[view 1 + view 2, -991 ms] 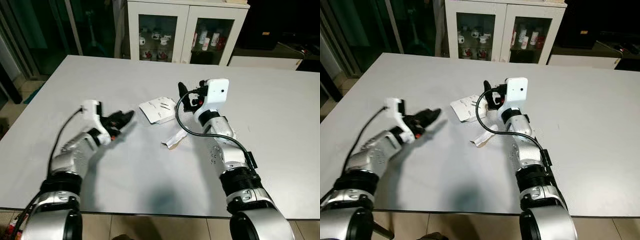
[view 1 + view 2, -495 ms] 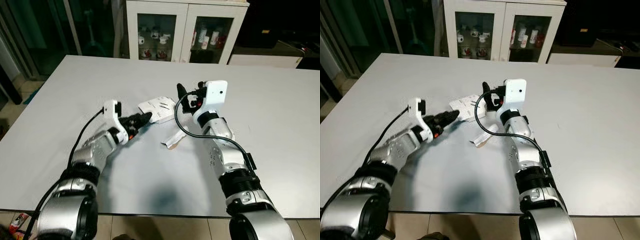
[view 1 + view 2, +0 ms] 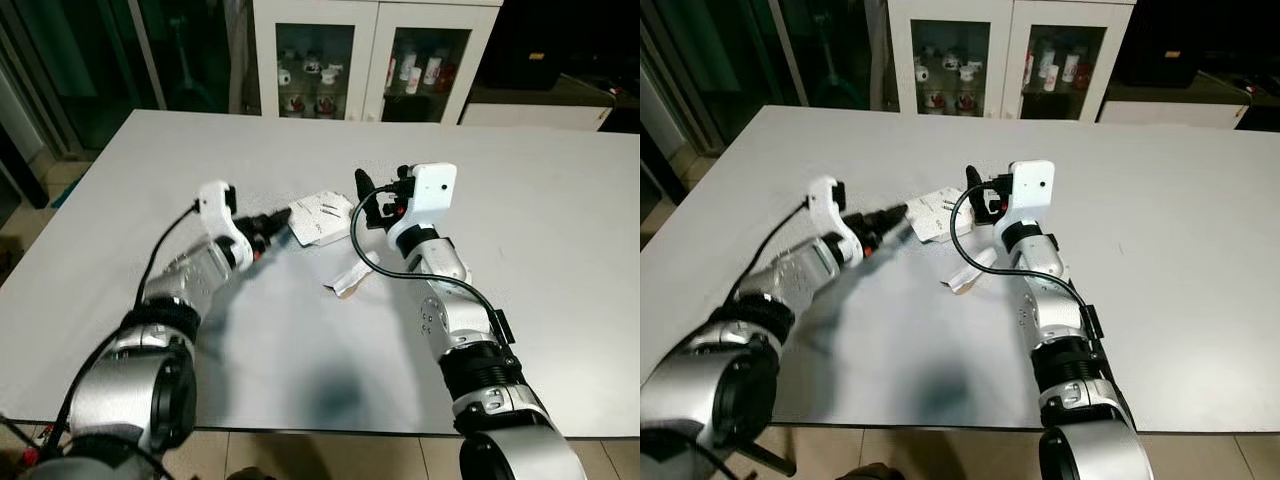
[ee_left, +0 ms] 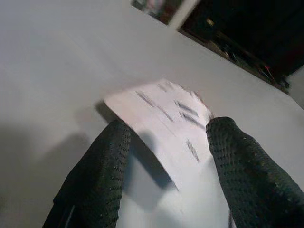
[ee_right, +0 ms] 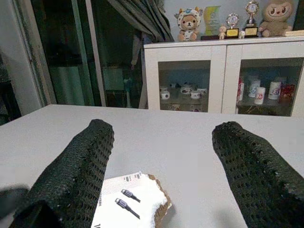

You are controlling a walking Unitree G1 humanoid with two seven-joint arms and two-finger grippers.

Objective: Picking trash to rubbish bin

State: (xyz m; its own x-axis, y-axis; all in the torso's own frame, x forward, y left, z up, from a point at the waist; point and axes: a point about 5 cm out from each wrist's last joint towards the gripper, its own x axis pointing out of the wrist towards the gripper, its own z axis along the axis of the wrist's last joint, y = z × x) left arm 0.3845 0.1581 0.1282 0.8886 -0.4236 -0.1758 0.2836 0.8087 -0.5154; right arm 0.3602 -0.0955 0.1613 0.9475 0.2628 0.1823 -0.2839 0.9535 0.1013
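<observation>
Trash on the bench (image 3: 560, 250) comes as two pieces. One is a flat white card packet (image 3: 320, 216) printed with small dark cable drawings, its torn edge showing brown cardboard in the right wrist view, one corner lifted slightly off the surface. The other is a smaller crumpled white-and-brown paper scrap (image 3: 347, 279), lying just in front of the packet, nearer the robot.

The left hand (image 3: 277, 224) reaches low across the bench to the packet's left edge; in its wrist view the two black fingers (image 4: 107, 166) stand apart on either side of the packet, not closed on it. The right hand (image 3: 366, 194) is raised just beside the packet's right edge, its fingers (image 5: 78, 166) also spread apart with nothing between them, pointing toward the far side of the room.

Behind the bench stands a white glass-door cabinet (image 3: 370, 60) with mugs inside; plush toys and small trophies (image 5: 232, 21) sit on top.
</observation>
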